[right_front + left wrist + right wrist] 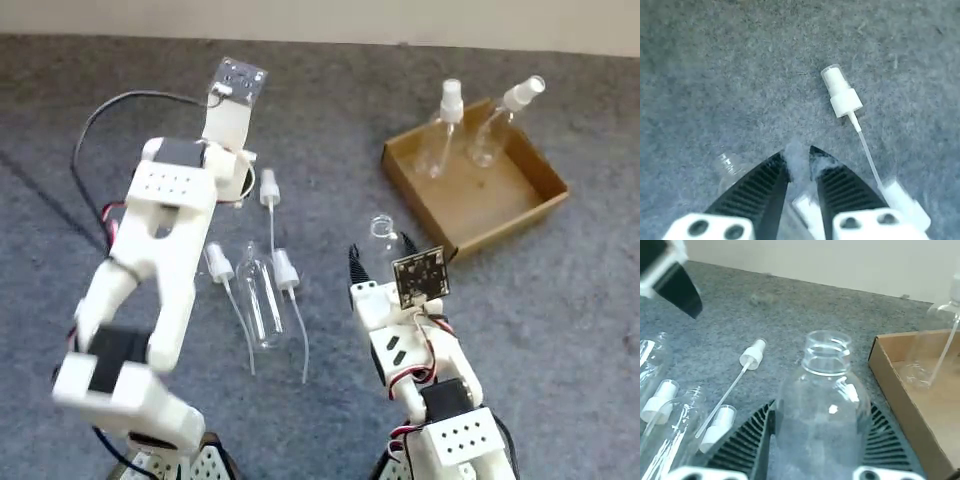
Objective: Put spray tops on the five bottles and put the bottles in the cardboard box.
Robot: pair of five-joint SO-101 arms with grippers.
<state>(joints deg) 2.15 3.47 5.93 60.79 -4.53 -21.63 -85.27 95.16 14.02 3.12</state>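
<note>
The right jaws clamp a topless bottle (822,405) upright, near the box (885,365). The left jaws, slightly apart and holding nothing, hang over the desk (715,75) beside a loose top (841,95). Farther off, two topped bottles (437,140) lean in the box.

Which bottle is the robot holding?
The clear bottle with no top, upright between the jaws of the right gripper. Two capped bottles lean in the cardboard box, and a bare bottle lies on the carpet.
</note>
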